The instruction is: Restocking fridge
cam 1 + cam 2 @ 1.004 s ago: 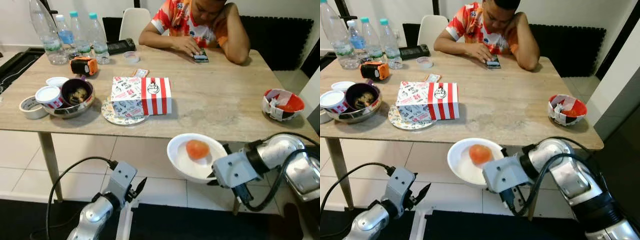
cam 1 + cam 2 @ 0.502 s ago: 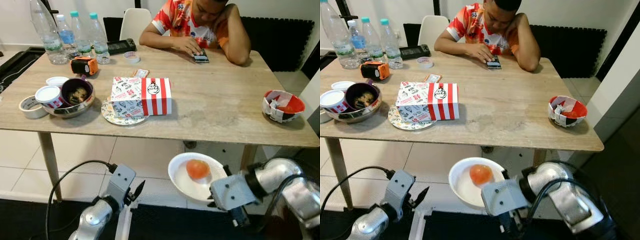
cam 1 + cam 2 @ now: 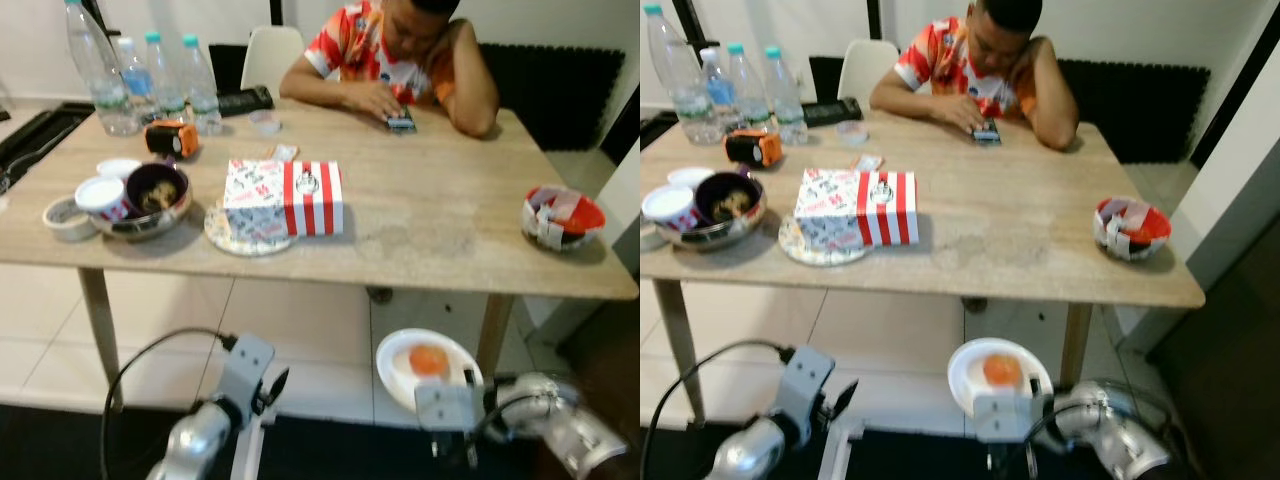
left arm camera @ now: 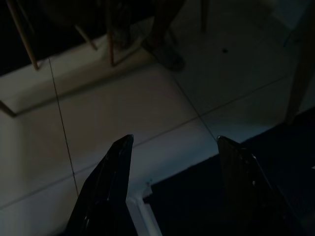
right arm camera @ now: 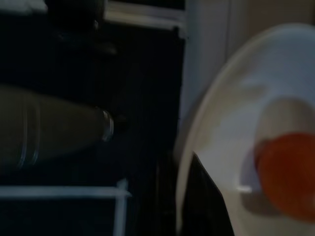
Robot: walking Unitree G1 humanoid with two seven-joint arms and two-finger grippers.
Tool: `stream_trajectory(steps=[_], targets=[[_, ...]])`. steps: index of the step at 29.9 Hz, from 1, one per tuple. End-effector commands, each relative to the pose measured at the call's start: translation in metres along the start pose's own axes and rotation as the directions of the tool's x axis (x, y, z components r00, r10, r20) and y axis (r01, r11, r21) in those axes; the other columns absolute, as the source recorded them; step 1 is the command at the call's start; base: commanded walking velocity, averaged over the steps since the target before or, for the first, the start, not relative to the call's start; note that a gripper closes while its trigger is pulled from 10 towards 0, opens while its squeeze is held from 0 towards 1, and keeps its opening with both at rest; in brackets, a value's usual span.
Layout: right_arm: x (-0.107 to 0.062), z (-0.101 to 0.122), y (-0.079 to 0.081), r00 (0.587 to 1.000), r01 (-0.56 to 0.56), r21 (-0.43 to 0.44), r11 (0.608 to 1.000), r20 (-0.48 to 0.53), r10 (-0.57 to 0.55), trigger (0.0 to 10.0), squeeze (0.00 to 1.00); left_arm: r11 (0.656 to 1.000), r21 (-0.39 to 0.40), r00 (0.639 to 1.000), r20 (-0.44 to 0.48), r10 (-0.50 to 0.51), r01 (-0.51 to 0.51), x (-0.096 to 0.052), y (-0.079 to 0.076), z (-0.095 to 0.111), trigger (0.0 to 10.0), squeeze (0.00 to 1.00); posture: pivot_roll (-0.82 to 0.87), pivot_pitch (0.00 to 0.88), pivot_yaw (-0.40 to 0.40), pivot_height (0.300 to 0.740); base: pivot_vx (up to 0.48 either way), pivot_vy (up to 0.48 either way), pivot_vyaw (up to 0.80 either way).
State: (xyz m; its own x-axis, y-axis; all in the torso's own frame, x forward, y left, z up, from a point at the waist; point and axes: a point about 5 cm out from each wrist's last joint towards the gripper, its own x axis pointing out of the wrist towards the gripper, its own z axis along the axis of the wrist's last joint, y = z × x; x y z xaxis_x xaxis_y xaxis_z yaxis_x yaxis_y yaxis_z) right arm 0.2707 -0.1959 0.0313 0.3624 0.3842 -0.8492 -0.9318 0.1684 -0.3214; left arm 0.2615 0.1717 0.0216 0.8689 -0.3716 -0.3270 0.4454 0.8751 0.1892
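Below the table edge, the right gripper is clamped on the near rim of a white bowl holding an orange fruit, which sits at twelve o'clock from the fingers. Toward nine o'clock, the left gripper hangs idle, fingers apart, farther from the bowl.

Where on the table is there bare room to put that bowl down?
Free: the wide stretch of table between the striped box and the red bowl. Crowded: the left end, with bottles, metal bowl and tape.
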Motion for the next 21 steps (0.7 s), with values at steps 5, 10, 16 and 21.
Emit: stream_trajectory(steps=[5,10,16,21], targets=[[0.028,-0.024,0.029,0.990,0.112,0.144,0.983,-0.105,-0.097,0.0,0.00,0.999,-0.038,0.996,-0.087,0.032,-0.035,0.005,-0.008,-0.017,10.0,0.00,-0.07,0.081,-0.002,0.740,0.000,0.000,0.00],[0.038,-0.040,0.044,0.959,0.226,0.185,0.957,-0.216,-0.185,0.0,0.00,0.998,-0.043,0.991,-0.123,0.048,-0.053,0.006,-0.009,-0.024,10.0,0.00,-0.06,0.078,0.008,0.740,0.000,0.000,0.00],[0.045,-0.056,0.070,0.917,0.340,0.306,0.889,-0.317,-0.242,0.0,0.00,0.997,-0.040,0.978,-0.200,0.058,-0.067,0.003,-0.014,-0.041,10.0,0.00,-0.07,0.072,0.017,0.740,0.000,0.000,0.00],[0.050,-0.061,0.094,0.897,0.415,0.467,0.781,-0.356,-0.263,0.0,0.00,0.978,-0.126,0.961,-0.245,0.130,-0.165,0.001,-0.013,-0.051,10.0,0.00,-0.06,0.060,0.009,0.740,0.000,0.000,0.00]])
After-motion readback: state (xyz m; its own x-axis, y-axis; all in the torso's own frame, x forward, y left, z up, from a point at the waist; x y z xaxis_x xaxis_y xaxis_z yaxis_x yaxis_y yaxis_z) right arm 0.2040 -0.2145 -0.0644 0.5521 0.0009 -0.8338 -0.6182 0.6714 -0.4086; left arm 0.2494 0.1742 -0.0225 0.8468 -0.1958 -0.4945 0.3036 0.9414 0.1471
